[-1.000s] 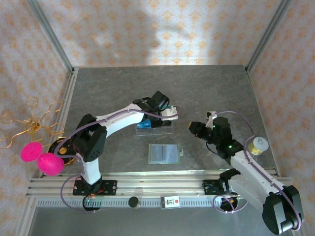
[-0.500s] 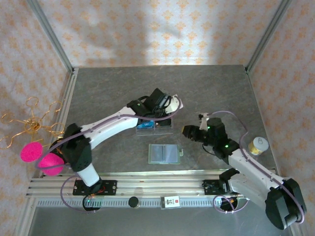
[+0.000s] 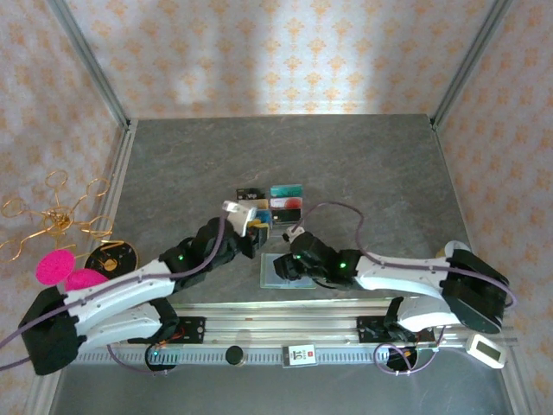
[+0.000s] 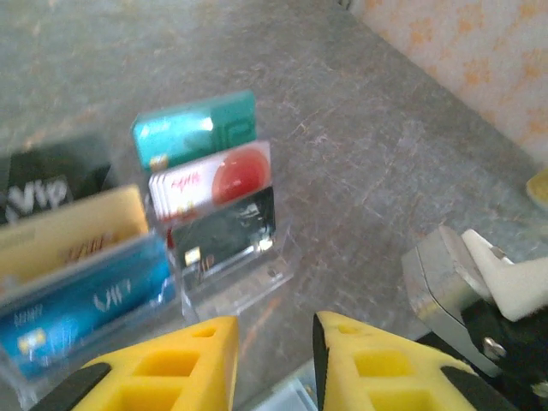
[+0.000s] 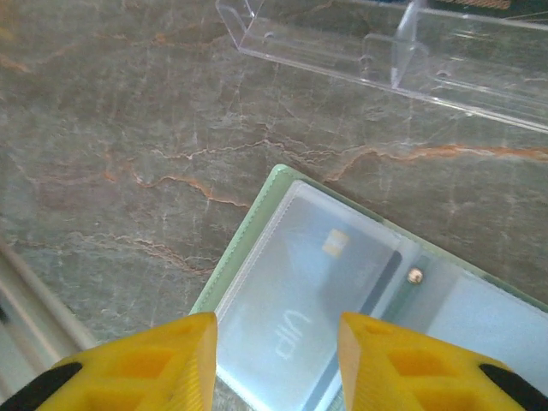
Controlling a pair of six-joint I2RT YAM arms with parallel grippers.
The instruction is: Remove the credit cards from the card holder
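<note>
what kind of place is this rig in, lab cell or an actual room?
Most likely a purpose-built robot test cell, not a lived-in room. Aluminium frame posts hold printed wallpaper panels around a stone-look tabletop, and a slotted rail runs along the near edge as a mount.

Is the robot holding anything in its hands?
No. The left hand and the right hand are both open and empty; the right one hovers over the card holder.

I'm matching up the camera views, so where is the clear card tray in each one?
Top external: clear card tray, mid-table, beyond the card holder.
Left wrist: centre-left, cards standing in it.
Right wrist: along the top edge.
Shared landmark: grey veined tabletop beneath it.
</note>
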